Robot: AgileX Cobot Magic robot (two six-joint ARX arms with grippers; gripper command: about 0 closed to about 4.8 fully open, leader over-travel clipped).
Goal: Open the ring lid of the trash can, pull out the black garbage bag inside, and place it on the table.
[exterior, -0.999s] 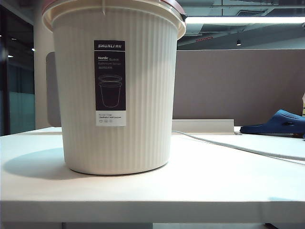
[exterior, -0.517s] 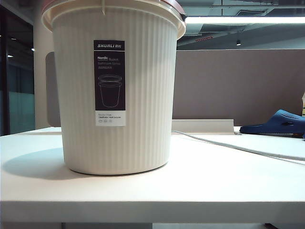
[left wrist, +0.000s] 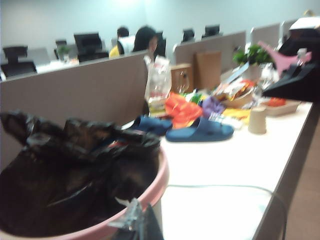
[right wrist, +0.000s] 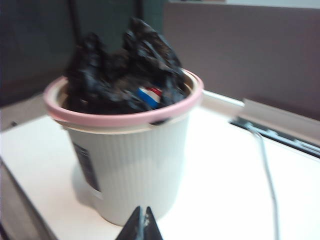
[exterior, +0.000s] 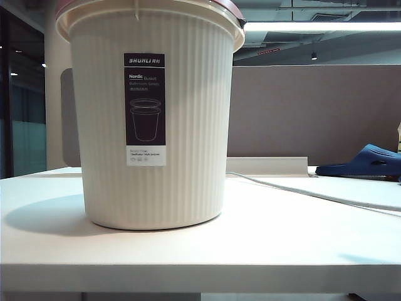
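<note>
**A:** Where do things stand for lifting the hoop?

**B:** The ring lid [right wrist: 122,118] is seated on the mouth of the trash can [right wrist: 132,165], and the black garbage bag [right wrist: 122,70] bulges up through it, untouched. The can stands upright on the counter [exterior: 263,244]. So the opening step is not yet done.

**A:** And the pincers?

**B:** The right pincer [right wrist: 140,225] has its tips pressed together, holding nothing. It hangs on the near side of the can, apart from it; from its own camera the hoop sits ahead of the tips and higher up. The left pincer [left wrist: 136,222] is likewise together and empty, just beside the pink rim [left wrist: 159,182], with the bag directly beyond its tips. Whether it touches the rim I cannot tell; the picture is blurred.

**A:** How would you do it well?

**B:** I'd judge both pincers must spread first, since closed tips cannot take a thin hoop. Then grip the pink ring alone, not the cream rim beneath it or the bag's crinkled plastic. Taking it from two opposite sides and raising it evenly should stop it jamming, or tipping the can.

**A:** Any hazards?

**B:** A cable [exterior: 313,194] runs across the counter beyond the right pincer, and a dark blue slipper [left wrist: 200,131] lies well past the left one. Both are clear of the can.
</note>
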